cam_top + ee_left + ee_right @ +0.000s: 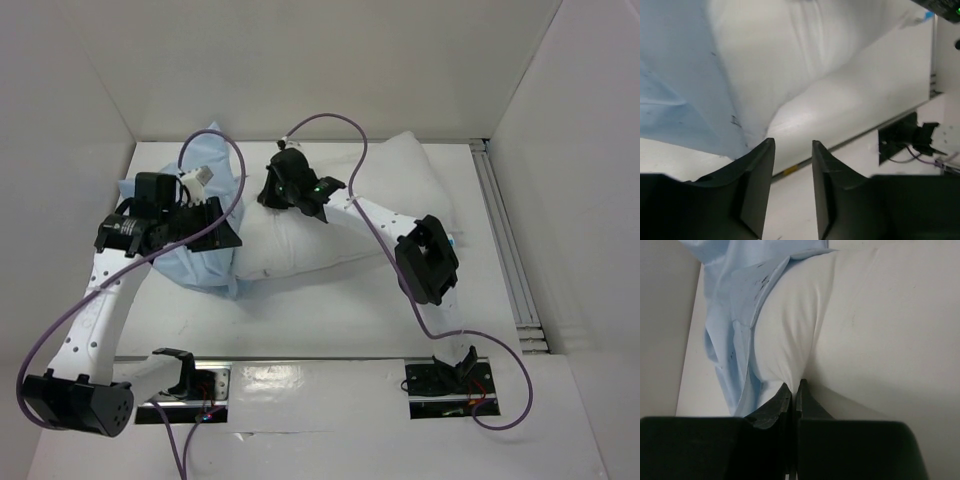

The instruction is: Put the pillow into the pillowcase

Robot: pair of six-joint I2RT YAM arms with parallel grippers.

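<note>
The pillow (350, 215) has its 9 o'clock end hidden inside the pillowcase (200, 170). The left gripper (792, 145), spread, covers part of the pillowcase; the right gripper (795, 387) pinches pillow fabric.

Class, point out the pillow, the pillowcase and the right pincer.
pillow (400, 175), top view, bare right part
pillowcase (725, 315), right wrist view, wrinkled blue cloth
right pincer (794, 390), right wrist view, midway between its tips
</note>
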